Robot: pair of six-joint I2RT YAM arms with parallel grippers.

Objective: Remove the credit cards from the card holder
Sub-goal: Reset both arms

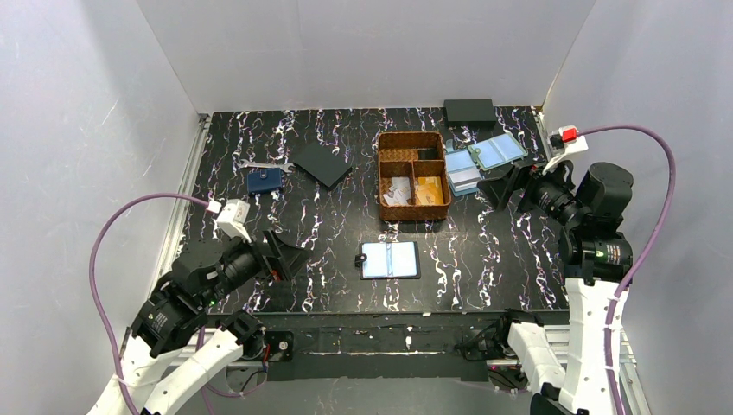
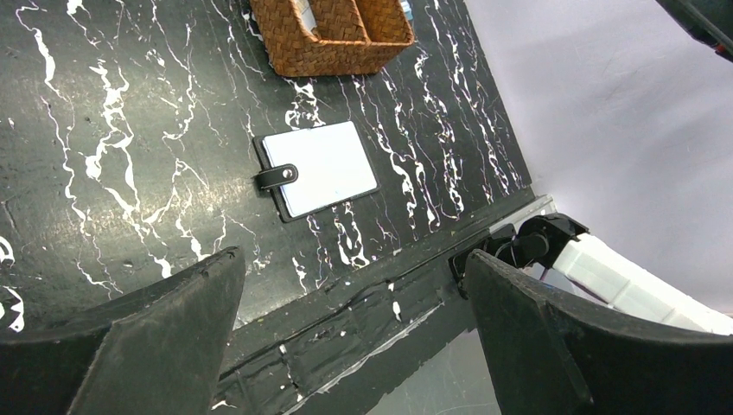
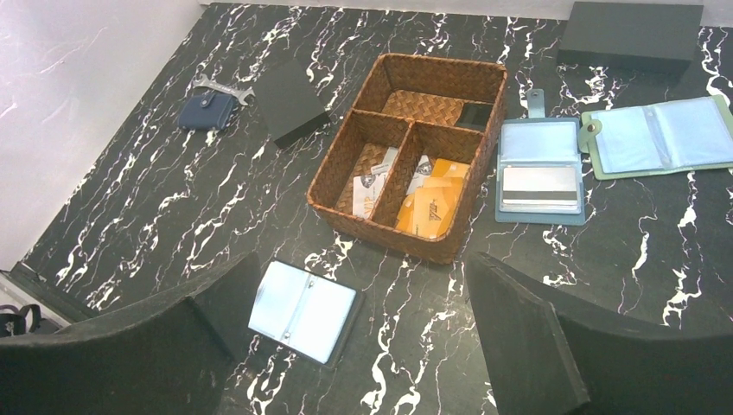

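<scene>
Black, white-veined table [image 1: 259,138] betw. white walls. Top view: you had the card holder [image 1: 390,259] lying open at lower centre, w/ nothing touching it. The woven basket [image 1: 415,213] sat just above it, w/ orange credit cards [image 1: 430,190] in its lower-right compartment. Your left gripper [image 1: 292,257] hung left of the holder & your right gripper [image 1: 494,187] right of the basket, both spread wide & empty. Left wrist view: holder mid-frame, beyond the parted fingers [image 2: 173,328]. Right wrist view: holder at lower left-centre, cards in the basket at centre.
</scene>
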